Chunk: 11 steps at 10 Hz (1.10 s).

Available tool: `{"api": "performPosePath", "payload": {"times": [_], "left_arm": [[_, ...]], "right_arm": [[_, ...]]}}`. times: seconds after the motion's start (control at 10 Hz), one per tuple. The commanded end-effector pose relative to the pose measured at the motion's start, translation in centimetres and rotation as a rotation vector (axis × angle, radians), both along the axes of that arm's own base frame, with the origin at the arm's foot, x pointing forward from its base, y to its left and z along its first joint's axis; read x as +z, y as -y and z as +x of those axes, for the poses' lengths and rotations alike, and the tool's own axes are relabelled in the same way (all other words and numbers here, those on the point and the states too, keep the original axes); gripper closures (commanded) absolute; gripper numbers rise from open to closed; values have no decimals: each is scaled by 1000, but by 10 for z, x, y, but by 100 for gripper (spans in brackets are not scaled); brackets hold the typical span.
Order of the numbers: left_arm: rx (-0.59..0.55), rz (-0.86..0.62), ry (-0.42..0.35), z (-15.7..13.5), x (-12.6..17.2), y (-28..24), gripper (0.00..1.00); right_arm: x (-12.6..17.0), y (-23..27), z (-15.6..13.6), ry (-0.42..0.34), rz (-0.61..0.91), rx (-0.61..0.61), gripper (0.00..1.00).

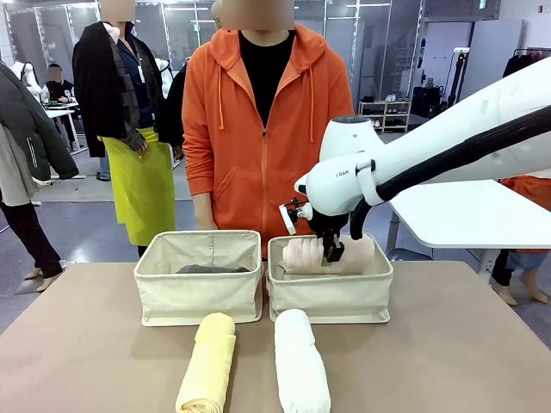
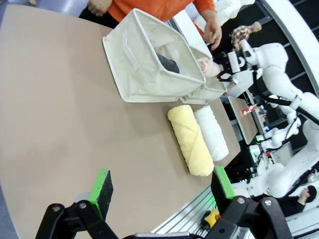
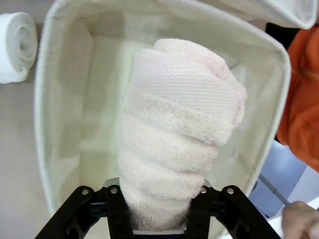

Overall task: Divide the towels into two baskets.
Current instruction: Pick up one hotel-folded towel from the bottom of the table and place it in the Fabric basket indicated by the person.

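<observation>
Front across, left wrist afar, right close; all share basket (image 1: 330, 297).

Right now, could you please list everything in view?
table: one, brown
baskets: two, beige, side by side; left basket, right basket
grey towel: one, dark grey, inside left basket
pink towel: one, pale pink, at right basket's mouth
yellow towel: one, pale yellow, on table before left basket
white towel: one, white, on table before right basket
person: one, orange hoodie, behind baskets
left gripper: one, black, open above table
right gripper: one, black, shut on pink towel
</observation>
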<state>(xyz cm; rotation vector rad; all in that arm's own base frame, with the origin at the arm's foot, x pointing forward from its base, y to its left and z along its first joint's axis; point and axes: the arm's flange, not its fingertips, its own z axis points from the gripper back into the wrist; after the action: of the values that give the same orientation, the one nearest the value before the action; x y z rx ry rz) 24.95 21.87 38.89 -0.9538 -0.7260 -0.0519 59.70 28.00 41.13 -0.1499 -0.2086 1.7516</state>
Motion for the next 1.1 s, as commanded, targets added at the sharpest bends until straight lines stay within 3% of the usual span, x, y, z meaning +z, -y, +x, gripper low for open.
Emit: {"api": "performPosePath", "payload": {"times": [0.0, 0.2, 0.3, 0.4, 0.5, 0.6, 0.7, 0.8, 1.0], "left_arm": [[-1, -9, 15, -2, 3, -1, 0], [-1, -9, 15, -2, 3, -1, 0], [-1, -9, 15, -2, 3, -1, 0], [-1, -9, 15, -2, 3, -1, 0], [-1, -9, 15, -2, 3, -1, 0], [-1, -9, 15, -2, 3, -1, 0], [-1, -9, 15, -2, 3, -1, 0], [-1, -9, 15, -2, 3, -1, 0], [-1, -9, 15, -2, 3, -1, 0]], "right_arm": [[-7, -9, 17, 2, 4, -6, 63], [-26, -11, 26, -10, -14, -2, 63], [-31, -11, 32, -22, -25, -9, 57], [-34, -11, 35, -30, -27, -14, 39], [-35, -11, 34, -37, -36, -2, 31], [-34, -11, 33, -35, -38, -3, 13], [-31, -10, 33, -26, -43, -11, 24], [-28, -10, 31, -17, -53, -23, 0], [-34, -8, 34, -28, -28, 9, 0]]}}
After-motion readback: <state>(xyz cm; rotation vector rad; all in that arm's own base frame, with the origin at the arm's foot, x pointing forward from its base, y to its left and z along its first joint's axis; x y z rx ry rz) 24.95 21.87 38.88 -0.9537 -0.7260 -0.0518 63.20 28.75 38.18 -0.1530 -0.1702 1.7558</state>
